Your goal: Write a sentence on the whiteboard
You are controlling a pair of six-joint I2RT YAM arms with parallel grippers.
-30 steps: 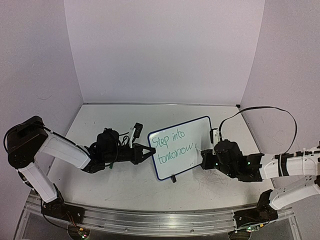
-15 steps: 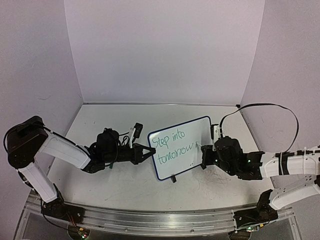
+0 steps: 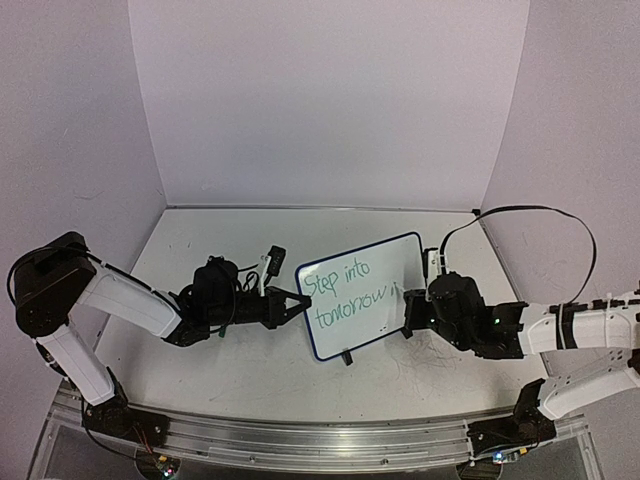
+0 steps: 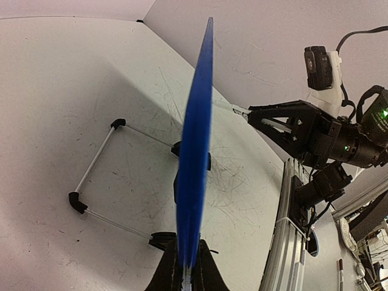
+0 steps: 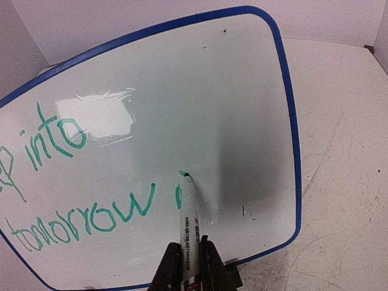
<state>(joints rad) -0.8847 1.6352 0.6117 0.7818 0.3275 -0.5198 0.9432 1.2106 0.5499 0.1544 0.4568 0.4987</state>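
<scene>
1. Plain pale lilac walls (image 3: 330, 100) close in three sides.
2. A white tabletop (image 3: 200, 240), scuffed with faint grey scribbles, lies between them.
3. A metal rail (image 3: 300, 435) runs along its near edge.

Left gripper (image 4: 187, 276) is pinching the whiteboard (image 4: 197, 151) edge-on at 6 o'clock, its blue rim running up toward 12, wire stand (image 4: 97, 163) sitting at 9, right gripper (image 4: 257, 115) hanging around 3.
</scene>
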